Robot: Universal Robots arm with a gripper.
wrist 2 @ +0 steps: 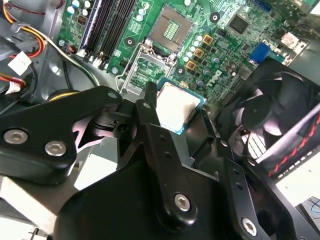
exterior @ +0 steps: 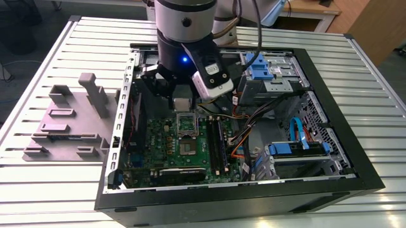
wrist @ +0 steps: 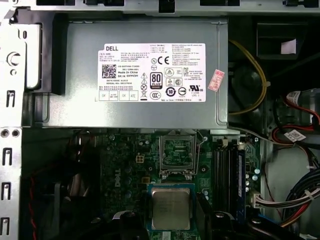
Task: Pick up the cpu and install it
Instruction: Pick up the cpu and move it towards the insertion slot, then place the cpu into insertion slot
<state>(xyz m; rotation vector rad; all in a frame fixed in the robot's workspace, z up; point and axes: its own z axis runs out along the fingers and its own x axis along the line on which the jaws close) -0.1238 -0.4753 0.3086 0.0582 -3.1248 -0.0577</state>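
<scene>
Over motherboard (wrist: 125, 185): tool (wrist 2: 176, 112) apparently around cpu (wrist: 171, 207).

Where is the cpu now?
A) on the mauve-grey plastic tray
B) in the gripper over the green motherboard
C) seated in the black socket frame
B: in the second wrist view the shiny silver square cpu sits clamped in the gripper, the black socket frame beyond it empty.

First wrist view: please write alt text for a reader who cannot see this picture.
The gripper holds the cpu, a silver-topped square chip, over the green motherboard, near the open, empty socket. A grey power supply with a white label lies beside the motherboard.
</scene>
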